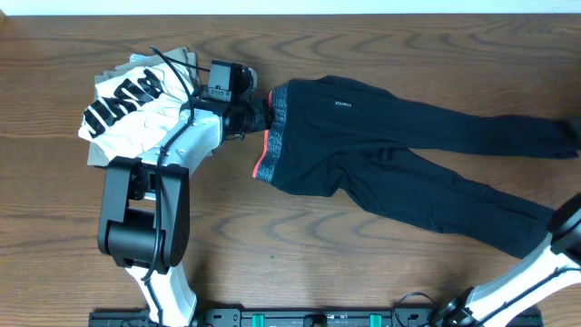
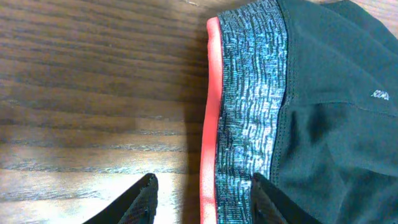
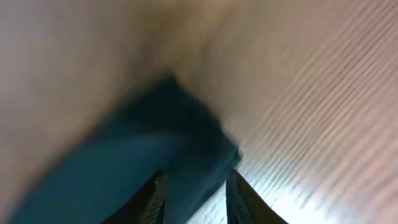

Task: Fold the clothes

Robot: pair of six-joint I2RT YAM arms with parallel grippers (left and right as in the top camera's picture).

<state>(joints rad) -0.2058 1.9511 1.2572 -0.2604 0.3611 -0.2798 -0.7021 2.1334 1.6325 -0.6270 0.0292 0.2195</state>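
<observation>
The black pants (image 1: 390, 145) lie flat across the table, with the grey, coral-edged waistband (image 1: 275, 136) to the left and both legs stretching right. My left gripper (image 1: 261, 116) sits at the waistband's far corner. In the left wrist view it is open (image 2: 205, 190): the coral edge and grey band (image 2: 249, 106) lie between its fingers, with bare wood beside the left one. My right gripper (image 3: 194, 190) is at the cuff of the far leg (image 1: 536, 222), at the table's right edge. That view is blurred. Dark cloth (image 3: 143, 155) lies between the parted fingers, with wood showing beside the right one.
A white shirt with black lettering (image 1: 127, 104) lies at the back left, on a khaki garment (image 1: 98, 156), right behind my left arm (image 1: 145, 218). My right arm (image 1: 536, 272) comes in from the lower right corner. The table's back edge runs along the top.
</observation>
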